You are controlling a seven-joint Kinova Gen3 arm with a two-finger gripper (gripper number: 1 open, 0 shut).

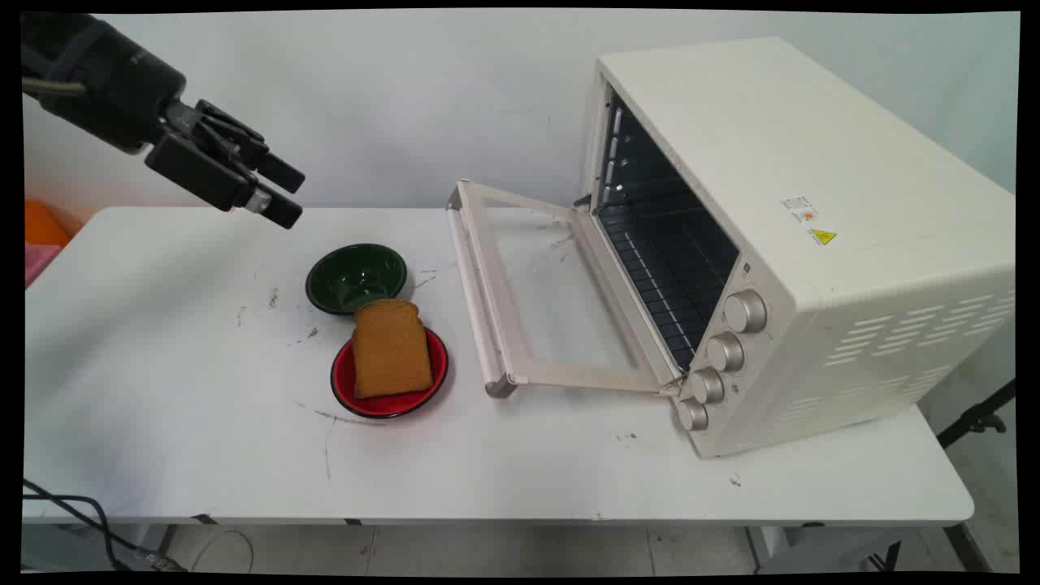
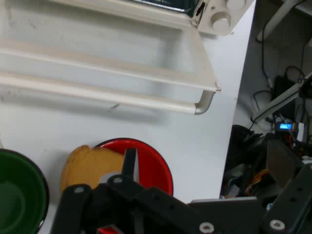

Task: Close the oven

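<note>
Hovering high with end effector (image 1: pixel 280 195) fingers apart, holding nothing; well below lay bread (image 1: pixel 392 348) on red plate (image 1: pixel 388 404), green bowl (image 1: pixel 356 277) beside, open oven (image 1: pixel 780 244) beyond.

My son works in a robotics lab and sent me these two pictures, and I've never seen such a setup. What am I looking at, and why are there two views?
It is a robot arm at a white table. The black part at its end is its grasping tool, raised above the table's far left and holding nothing. The wide picture comes from a fixed camera above the table's near side. The other comes from a camera on the arm's hand, looking down along the tool. On the table stand a dark green bowl, a red plate with a slice of bread on it, and a cream toaster oven whose door is folded down open.
</note>
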